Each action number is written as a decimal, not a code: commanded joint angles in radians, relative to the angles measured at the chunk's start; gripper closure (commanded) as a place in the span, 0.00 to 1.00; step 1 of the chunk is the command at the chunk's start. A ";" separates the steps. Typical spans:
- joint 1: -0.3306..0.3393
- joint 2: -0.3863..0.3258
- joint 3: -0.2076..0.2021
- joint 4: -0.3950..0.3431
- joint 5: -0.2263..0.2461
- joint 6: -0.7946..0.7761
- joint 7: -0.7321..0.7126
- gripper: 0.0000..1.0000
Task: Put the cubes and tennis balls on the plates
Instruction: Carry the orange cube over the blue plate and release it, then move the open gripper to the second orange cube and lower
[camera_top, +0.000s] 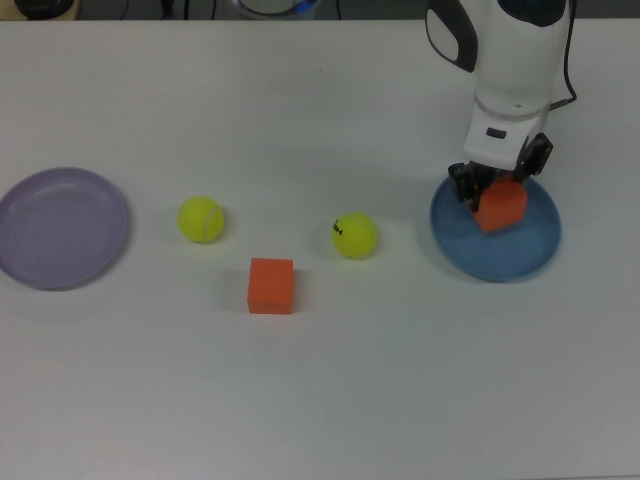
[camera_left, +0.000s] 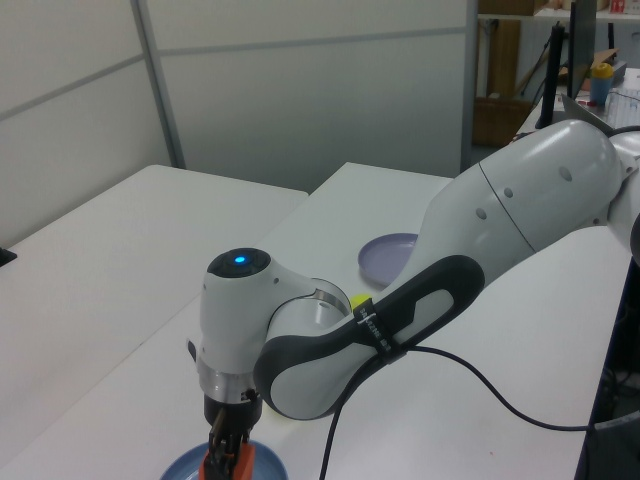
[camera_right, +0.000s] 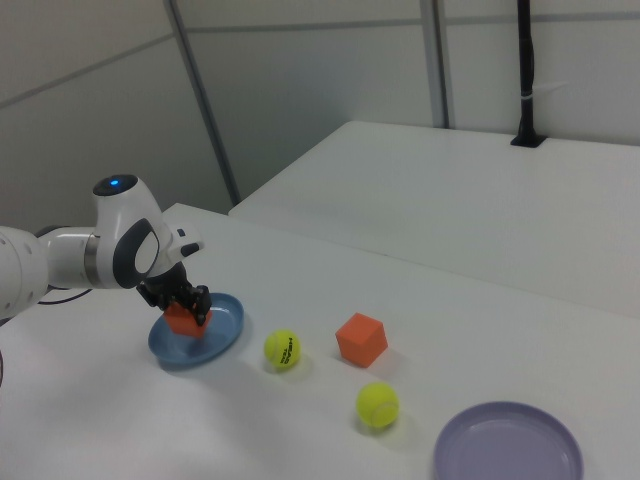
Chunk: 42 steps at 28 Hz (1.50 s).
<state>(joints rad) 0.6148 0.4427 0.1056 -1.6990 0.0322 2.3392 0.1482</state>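
The tool (camera_top: 497, 188) is closed tight on one orange cube (camera_top: 500, 207) and holds it over the blue plate (camera_top: 495, 250). The other cube (camera_top: 271, 285) sits on the white desk (camera_top: 320, 400), far from the blue plate. One tennis ball (camera_top: 355, 235) is near the blue plate. The other ball (camera_top: 201, 219) is closer to the purple plate (camera_top: 60, 227).

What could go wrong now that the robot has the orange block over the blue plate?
The hand holds the cube tilted over the blue plate; released like that, it might tumble or slide toward the rim. The plate looks light, so pressing down could shift it. Heading back for the nearer tennis ball, a low pass might nudge it, and it would likely roll.
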 joint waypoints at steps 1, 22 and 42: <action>0.013 0.016 -0.011 0.024 -0.020 0.009 0.033 1.00; -0.062 -0.059 -0.041 0.073 -0.031 -0.026 0.153 0.00; -0.426 -0.062 -0.040 0.127 0.029 -0.116 -0.249 0.00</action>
<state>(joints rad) 0.2285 0.3749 0.0611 -1.5806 0.0274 2.2495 -0.0146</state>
